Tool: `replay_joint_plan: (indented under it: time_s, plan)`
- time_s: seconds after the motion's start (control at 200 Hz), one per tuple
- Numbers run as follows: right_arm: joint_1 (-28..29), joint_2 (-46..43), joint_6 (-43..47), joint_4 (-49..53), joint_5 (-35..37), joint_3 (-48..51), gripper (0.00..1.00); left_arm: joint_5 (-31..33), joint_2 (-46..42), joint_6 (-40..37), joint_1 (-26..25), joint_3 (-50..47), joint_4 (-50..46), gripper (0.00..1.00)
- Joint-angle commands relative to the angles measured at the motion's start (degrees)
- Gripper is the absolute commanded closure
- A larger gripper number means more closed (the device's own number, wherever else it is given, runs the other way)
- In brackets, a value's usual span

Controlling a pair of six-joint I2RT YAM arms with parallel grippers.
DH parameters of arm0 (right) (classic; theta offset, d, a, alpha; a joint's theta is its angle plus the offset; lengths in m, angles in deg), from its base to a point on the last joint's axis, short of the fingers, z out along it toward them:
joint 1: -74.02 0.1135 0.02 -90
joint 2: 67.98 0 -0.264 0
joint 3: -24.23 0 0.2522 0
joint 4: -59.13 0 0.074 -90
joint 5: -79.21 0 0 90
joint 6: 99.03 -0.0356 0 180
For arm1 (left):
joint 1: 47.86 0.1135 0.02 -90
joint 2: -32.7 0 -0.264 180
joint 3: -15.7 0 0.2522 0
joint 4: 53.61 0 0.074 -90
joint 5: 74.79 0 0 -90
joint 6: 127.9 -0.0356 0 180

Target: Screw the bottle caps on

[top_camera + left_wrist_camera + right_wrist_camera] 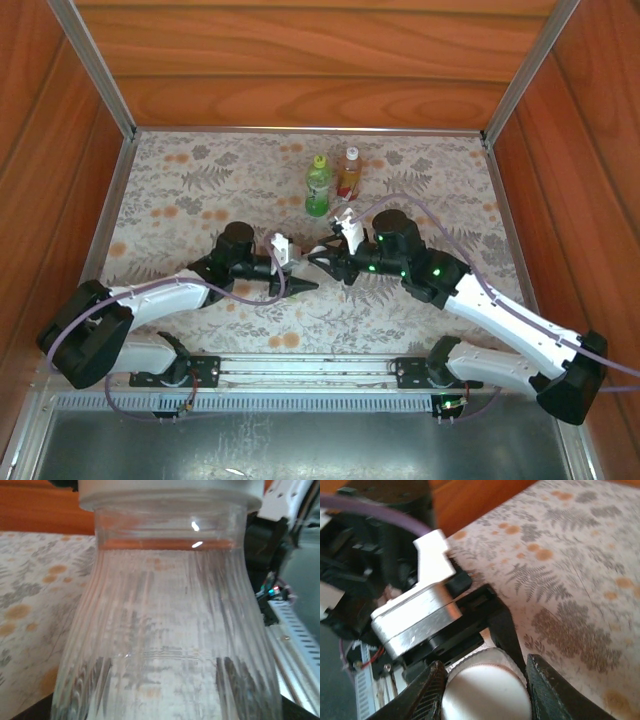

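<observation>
My right gripper (487, 666) clenches the white cap (485, 696); at nine o'clock, my left gripper (290, 267) grasps the clear bottle (165, 630).

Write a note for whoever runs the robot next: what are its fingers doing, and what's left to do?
Left fingers: shut on the clear bottle, holding it upright.
Right fingers: closed on the white cap sitting on that bottle's neck.
Green bottle and amber bottle: standing side by side at the back, and both look capped.
Done: apparently those two bottles.
Left: screw this last cap down. How tight it is can't be told.
</observation>
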Motion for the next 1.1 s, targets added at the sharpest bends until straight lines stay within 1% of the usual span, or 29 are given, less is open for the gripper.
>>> replay_joint_plan:
  time_s: [0.0,0.07,0.11,0.14,0.165,0.215,0.315,0.32,0.345,0.37,0.44,0.5,0.585,0.655,0.715,0.789,0.849,0.914,1.049,1.094]
  plan:
    - [1.2,1.7,-15.8,3.8,12.0,1.4,1.00,10.3,0.2,-3.2,-0.2,2.4,3.7,0.55]
    - [1.6,1.7,-15.0,3.8,11.7,1.2,0.98,10.1,0.5,-3.1,-0.2,2.4,3.7,0.55]
    - [1.6,1.4,-14.2,4.3,11.5,0.8,0.95,9.3,0.6,-3.0,-0.1,2.2,3.8,0.55]
    - [1.6,1.1,-13.0,4.6,11.2,0.5,0.91,8.5,0.6,-2.8,0.0,2.1,3.7,0.55]
    - [1.6,0.7,-11.8,4.6,10.9,0.4,0.85,7.6,0.6,-2.4,0.2,2.0,3.7,0.55]
    - [1.6,-0.5,-9.2,4.0,10.1,0.5,0.70,4.3,1.0,-1.0,1.1,2.1,3.7,0.54]
    - [1.6,-4.3,-2.3,1.2,5.8,1.3,0.44,-6.2,2.7,3.9,3.5,3.4,3.8,0.54]
    - [1.6,-4.6,-2.0,1.0,5.6,1.3,0.43,-7.5,2.8,4.1,3.6,3.5,3.8,0.54]
    - [1.6,-5.8,-0.9,0.2,4.8,1.8,0.37,-10.3,3.3,5.3,3.9,4.1,3.8,0.54]
    - [1.6,-7.1,-0.1,-1.5,4.2,2.6,0.32,-12.2,3.6,6.7,4.1,4.6,3.8,0.54]
    - [1.6,-10.7,2.1,-7.8,2.8,5.8,0.24,-16.0,3.7,9.4,4.3,5.7,3.8,0.55]
    - [1.6,-12.4,3.0,-12.6,2.8,8.5,0.17,-17.8,3.4,10.6,4.5,6.3,3.8,0.55]
    - [1.6,-12.2,3.3,-17.6,2.4,10.7,0.15,-20.3,2.9,11.3,4.5,6.8,3.8,0.55]
    - [1.5,-10.3,3.2,-19.4,1.4,10.7,0.15,-21.1,2.8,11.7,4.4,7.1,3.8,0.55]
    - [1.6,-8.5,2.9,-21.0,-0.1,10.2,0.18,-20.9,2.9,11.4,4.4,6.9,3.8,0.55]
    - [1.5,-6.1,2.3,-22.3,-0.3,9.3,0.21,-20.6,3.3,11.2,4.2,6.9,3.8,0.55]
    - [1.5,-4.7,1.7,-23.2,-0.6,8.8,0.29,-20.5,3.8,10.7,4.1,7.0,3.8,0.54]
    - [1.5,-3.6,0.9,-24.5,-0.9,8.8,0.35,-20.4,4.3,10.1,4.0,7.0,3.8,0.54]
    - [1.5,-2.4,-0.9,-25.5,-0.5,9.1,0.56,-20.9,5.4,9.4,3.9,7.0,3.8,0.54]
    - [1.6,-2.1,-0.8,-25.4,-0.5,9.1,0.57,-20.8,5.5,9.1,3.9,7.0,3.8,0.54]
